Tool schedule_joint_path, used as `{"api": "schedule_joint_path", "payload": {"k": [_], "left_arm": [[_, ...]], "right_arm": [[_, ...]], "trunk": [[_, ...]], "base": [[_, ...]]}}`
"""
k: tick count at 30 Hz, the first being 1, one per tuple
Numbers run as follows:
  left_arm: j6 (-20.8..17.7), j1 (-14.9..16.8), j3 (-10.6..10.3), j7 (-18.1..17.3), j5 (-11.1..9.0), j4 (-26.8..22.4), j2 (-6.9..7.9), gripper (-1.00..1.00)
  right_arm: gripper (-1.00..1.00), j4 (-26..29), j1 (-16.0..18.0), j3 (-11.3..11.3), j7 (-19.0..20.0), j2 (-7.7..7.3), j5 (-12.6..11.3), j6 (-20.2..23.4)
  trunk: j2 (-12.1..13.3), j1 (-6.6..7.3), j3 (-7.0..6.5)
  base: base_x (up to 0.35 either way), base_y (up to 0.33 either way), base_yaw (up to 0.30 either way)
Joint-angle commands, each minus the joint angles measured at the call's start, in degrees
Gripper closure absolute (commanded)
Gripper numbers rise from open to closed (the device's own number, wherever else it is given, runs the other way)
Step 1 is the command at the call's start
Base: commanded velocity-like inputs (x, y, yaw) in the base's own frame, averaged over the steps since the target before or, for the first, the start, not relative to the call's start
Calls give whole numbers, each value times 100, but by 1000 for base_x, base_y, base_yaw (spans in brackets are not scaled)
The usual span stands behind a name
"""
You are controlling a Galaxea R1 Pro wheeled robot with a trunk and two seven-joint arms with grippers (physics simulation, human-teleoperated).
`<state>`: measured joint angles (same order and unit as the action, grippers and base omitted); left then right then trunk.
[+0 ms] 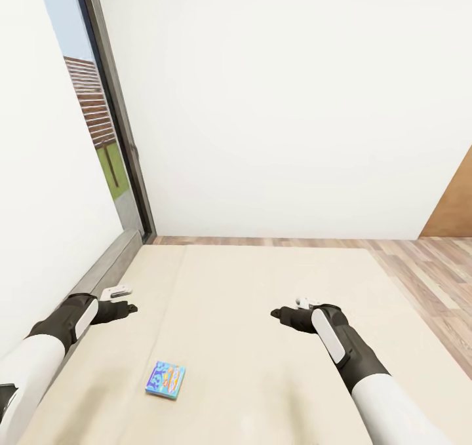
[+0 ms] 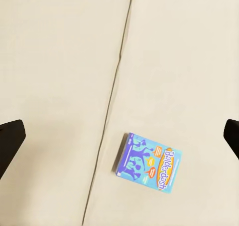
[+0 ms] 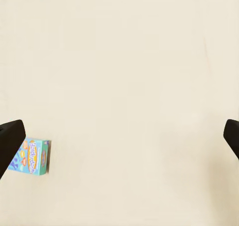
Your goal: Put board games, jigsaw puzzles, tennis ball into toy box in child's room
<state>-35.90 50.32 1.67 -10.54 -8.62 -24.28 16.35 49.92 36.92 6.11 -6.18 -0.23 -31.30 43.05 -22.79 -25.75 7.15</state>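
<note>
A narrow blue board game (image 1: 165, 380) lies flat on the bed (image 1: 262, 288), on its beige mattress near the front. My left gripper (image 1: 126, 309) hovers above the mattress, behind and to the left of the box. My right gripper (image 1: 278, 314) hangs further right, well apart from it. In the left wrist view the blue box (image 2: 149, 161) lies below the left gripper (image 2: 119, 138), next to a seam in the mattress; both dark fingertips (image 2: 10, 141) stand wide apart with nothing held. The right wrist view catches the box (image 3: 31, 157) beside one finger (image 3: 10, 142), and the right gripper (image 3: 119, 136) is open and empty.
A tall grey-framed window (image 1: 115, 137) rises at the left, with the grey bed frame (image 1: 108, 265) under it. A white wall (image 1: 282, 104) closes the far side. Wood-plank floor (image 1: 426, 281) runs along the bed's right, with a brown panel (image 1: 455, 209) beyond.
</note>
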Motion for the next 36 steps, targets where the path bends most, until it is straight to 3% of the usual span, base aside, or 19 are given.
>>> {"api": "schedule_joint_path", "payload": {"k": [1, 4, 8, 12, 16, 20, 25, 36], "left_arm": [[-40, 4, 17, -1, -34, -7, 1, -100], [-38, 4, 17, -2, -33, -7, 7, -100], [-33, 4, 17, -1, -27, -7, 8, -100], [-32, 4, 16, -1, -26, -7, 5, -100], [-31, 4, 5, -3, -26, -7, -3, -100], [-31, 4, 1, -8, -26, -7, -1, -100], [-31, 2, 0, -10, -26, 37, -7, -100], [-23, 3, 0, -21, -26, 176, -1, -100]], "right_arm": [[-100, 8, 4, 13, -59, -3, -60, 16], [-100, 113, 2, 8, -47, -5, -66, 26], [-100, 676, 13, -2, 138, -18, -93, 70], [-100, 1599, -76, -31, 905, -79, -370, 468], [-100, 1934, -301, -95, 1890, -117, -663, 702], [-100, 2045, -390, -176, 2440, -159, -749, 780], [-100, 2068, -414, -285, 2597, -328, -814, 770], [-100, 2049, -476, -448, 2630, -381, -832, 766]], "trunk": [[-13, -4, 13], [-13, -4, 13], [-13, -4, 13], [-13, -4, 13], [-13, -4, 13], [-13, -4, 13], [-13, -4, 13], [-13, -4, 90]], "base": [[0, 0, 0], [0, 0, 0], [0, 0, 0], [0, 0, 0], [0, 0, 0], [0, 0, 0], [0, 0, 0], [0, 0, 0]]}}
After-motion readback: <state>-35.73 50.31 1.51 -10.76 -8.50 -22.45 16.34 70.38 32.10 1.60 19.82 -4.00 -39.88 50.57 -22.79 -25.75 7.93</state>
